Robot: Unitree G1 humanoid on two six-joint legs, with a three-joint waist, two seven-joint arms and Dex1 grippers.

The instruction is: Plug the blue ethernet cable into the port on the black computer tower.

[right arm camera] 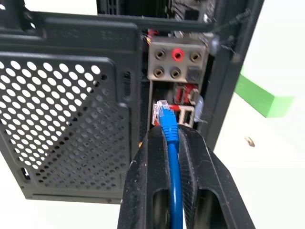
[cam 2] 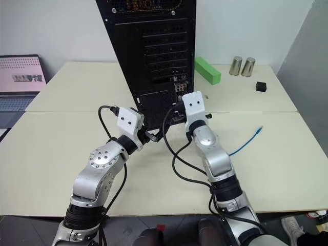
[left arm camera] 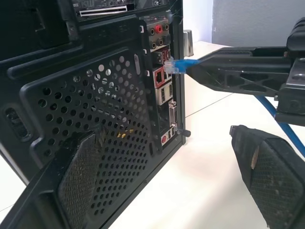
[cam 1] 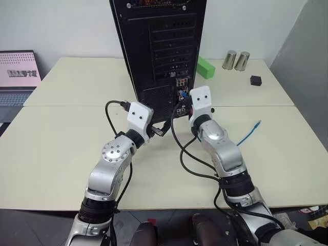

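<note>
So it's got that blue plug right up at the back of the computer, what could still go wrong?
The right gripper pinches the blue ethernet cable just behind its plug, right at the connector strip of the black computer tower. Several sockets crowd together there, so the plug could catch an edge or enter the wrong one. Pushed slightly crooked, the thin cable might also bend or slip between the fingers. The left gripper stands open by the mesh vent, so nothing braces the tower.

Both head eyes look down from above; both wrist cameras sit close, sharing the black computer tower rear.
</note>
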